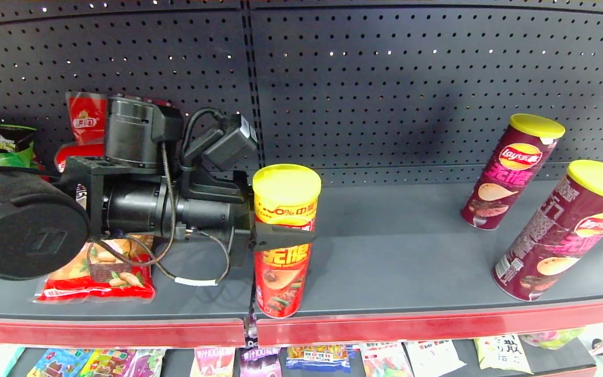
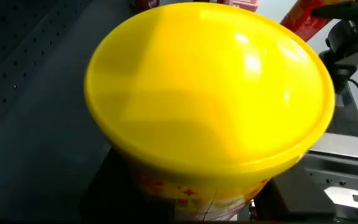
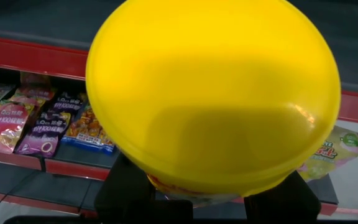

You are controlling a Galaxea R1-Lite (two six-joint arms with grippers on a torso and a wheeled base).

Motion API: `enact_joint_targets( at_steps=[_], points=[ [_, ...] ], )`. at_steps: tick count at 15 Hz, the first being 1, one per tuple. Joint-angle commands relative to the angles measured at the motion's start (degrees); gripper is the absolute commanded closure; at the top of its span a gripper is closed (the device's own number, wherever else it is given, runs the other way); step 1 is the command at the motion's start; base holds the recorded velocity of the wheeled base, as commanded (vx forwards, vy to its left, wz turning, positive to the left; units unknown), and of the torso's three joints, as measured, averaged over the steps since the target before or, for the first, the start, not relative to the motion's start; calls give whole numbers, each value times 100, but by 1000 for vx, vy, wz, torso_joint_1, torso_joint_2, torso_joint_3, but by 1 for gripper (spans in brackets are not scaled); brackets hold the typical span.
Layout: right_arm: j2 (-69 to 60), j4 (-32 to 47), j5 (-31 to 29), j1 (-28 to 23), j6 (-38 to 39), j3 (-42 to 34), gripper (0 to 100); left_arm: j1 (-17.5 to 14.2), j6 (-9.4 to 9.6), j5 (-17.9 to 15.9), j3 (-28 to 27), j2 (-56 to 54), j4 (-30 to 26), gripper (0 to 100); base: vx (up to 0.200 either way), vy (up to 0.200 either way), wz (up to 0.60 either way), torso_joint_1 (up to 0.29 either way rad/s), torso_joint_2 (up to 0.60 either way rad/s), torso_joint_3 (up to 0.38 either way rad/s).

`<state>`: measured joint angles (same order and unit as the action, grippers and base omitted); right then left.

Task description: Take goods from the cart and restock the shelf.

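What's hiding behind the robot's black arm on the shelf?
A red snack bag stands behind the left arm, against the back panel, and a red peanut bag lies below it on the shelf. The arm covers part of each, so the rest is hidden.

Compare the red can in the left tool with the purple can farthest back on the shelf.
The red can is clamped by the left tool; the purple can stands free. The red can is at the shelf's front edge; the purple can is nearer the back panel. Both have yellow lids.

Peanut bag [image 1: 71, 285] lying flat (red); snack packets [image 1: 317, 357] in row below.
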<state>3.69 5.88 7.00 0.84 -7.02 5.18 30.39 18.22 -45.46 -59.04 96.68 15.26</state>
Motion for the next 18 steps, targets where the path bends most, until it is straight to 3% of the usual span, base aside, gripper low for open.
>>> enact_joint_targets(
  at_steps=[1, 5, 11, 15, 17, 18],
  points=[
    [9, 1, 3, 4, -1, 9, 100, 2, -3, -7, 24, -27, 38, 100, 0, 0, 0, 0, 0, 0],
    [9, 1, 3, -5, -1, 27, 100, 11, -73, 20, 15, 237, 583, 100, 0, 0, 0, 0, 0, 0],
    [53, 1, 3, 4, -1, 62, 100, 72, -100, 2, 455, 114, 592, 100, 0, 0, 0, 0, 0, 0],
    [61, 1, 3, 4, -1, 71, 100, 90, -583, 2, 551, -79, 601, 100, 0, 0, 0, 0, 0, 0],
    [70, 1, 3, 4, -10, 71, 100, 90, -566, 2, 622, -97, 601, 100, 0, 0, 0, 0, 0, 0],
    [70, 1, 12, 4, -10, 71, 100, 90, -548, -7, 674, -115, 609, 0, 0, 0, 0, 0, 0, 0]
  ],
)
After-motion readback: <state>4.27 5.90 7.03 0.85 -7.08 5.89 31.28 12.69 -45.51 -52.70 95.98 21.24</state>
